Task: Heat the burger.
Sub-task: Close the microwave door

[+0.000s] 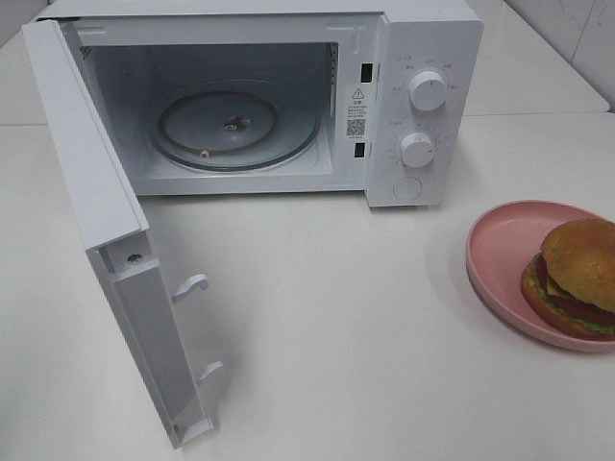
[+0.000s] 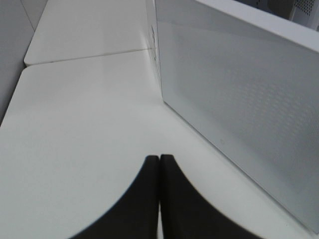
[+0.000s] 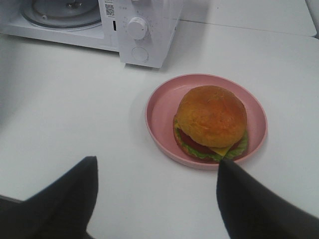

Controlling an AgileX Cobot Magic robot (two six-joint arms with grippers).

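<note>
White boxy microwave (image 1: 288,96) sits at the back of the white tabletop (image 1: 346,327), door (image 1: 106,240) swung wide open, round glass turntable (image 1: 235,130) visible inside. Round hamburger with golden-brown bun, red and green filling (image 3: 212,122) lies on a round pink plate (image 3: 162,107), on the tabletop near the microwave's knob side. Right gripper (image 3: 157,189) hangs above the tabletop just short of the plate, fingers spread wide, holding nothing. Left gripper (image 2: 159,172) fingers pressed together, empty, beside the door's outer face.
</note>
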